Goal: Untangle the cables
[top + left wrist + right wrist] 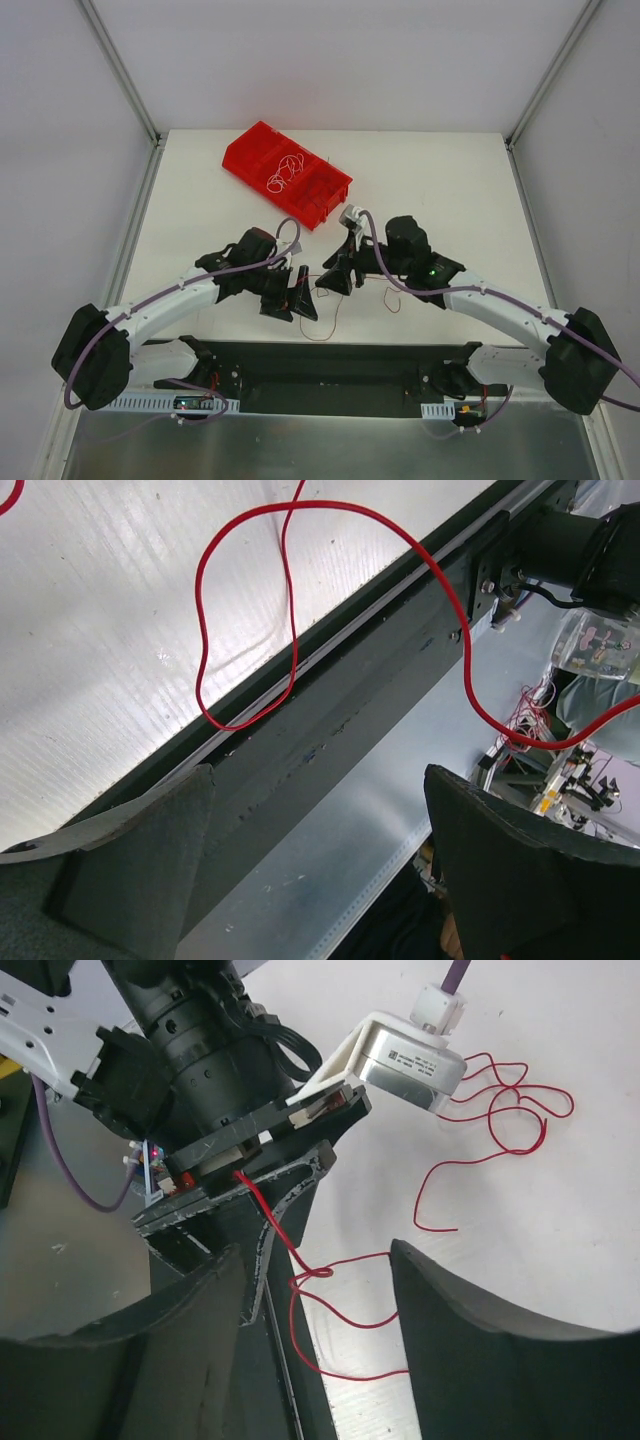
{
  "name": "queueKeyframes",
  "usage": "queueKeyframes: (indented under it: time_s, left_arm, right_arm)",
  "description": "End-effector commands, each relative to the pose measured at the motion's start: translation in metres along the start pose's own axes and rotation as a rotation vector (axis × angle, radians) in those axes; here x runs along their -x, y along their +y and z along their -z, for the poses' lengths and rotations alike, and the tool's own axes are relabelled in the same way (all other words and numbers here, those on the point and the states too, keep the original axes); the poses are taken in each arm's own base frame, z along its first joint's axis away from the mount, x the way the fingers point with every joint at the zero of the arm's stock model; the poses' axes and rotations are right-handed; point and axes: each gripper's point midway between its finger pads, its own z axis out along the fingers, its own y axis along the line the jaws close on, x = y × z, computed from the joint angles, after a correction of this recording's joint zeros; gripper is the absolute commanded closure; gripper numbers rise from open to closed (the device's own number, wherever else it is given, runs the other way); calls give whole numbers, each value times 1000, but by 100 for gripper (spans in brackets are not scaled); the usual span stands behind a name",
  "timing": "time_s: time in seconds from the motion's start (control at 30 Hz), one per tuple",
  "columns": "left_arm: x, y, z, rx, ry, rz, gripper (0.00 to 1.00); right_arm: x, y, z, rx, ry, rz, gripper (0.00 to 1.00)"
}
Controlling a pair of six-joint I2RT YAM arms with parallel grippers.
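Note:
A thin red cable (326, 322) lies looped on the white table near its front edge, just below both grippers. My left gripper (290, 303) is open, and nothing sits between its fingers in the left wrist view (320, 880). There the red cable (240, 726) loops over the table edge ahead of them. My right gripper (335, 280) is open and faces the left one. In the right wrist view (315, 1350) the red cable (310, 1273) runs from the left gripper's finger down to the table. A second curly red strand (510, 1110) lies beyond. Whitish cables (285, 172) sit tangled in the red bin.
The red compartment bin (245, 150) stands at the back of the table, left of centre. A dark rail (330, 710) runs along the table's front edge, with the arm bases towards its ends. Another short red strand (393, 298) lies beside the right arm.

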Motion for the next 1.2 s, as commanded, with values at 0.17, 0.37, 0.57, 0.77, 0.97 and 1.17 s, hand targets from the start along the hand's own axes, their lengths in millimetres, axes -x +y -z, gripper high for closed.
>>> queueKeyframes:
  time_s: [0.17,0.37,0.57,0.77,0.97,1.17]
  left_arm:
    - [-3,-10,8,-21,-12,-42,14]
    - [-6,15,0,59,-23,-27,9]
    - [0,46,0,170,-109,-85,6]
    - [18,32,23,131,-310,-208,9]
    - [41,-10,44,26,-434,-336,8]
    - [75,-40,39,-8,-444,-385,10]
  right_arm:
    - [25,7,-23,34,-37,81,77]
    - [73,-35,9,-308,-202,35,100]
    - [107,-63,44,-512,-250,-113,100]
    - [60,-91,74,-707,-228,-311,100]
    - [-3,-110,110,-814,-229,-526,100]
    - [-75,-150,159,-1044,-151,-705,100]
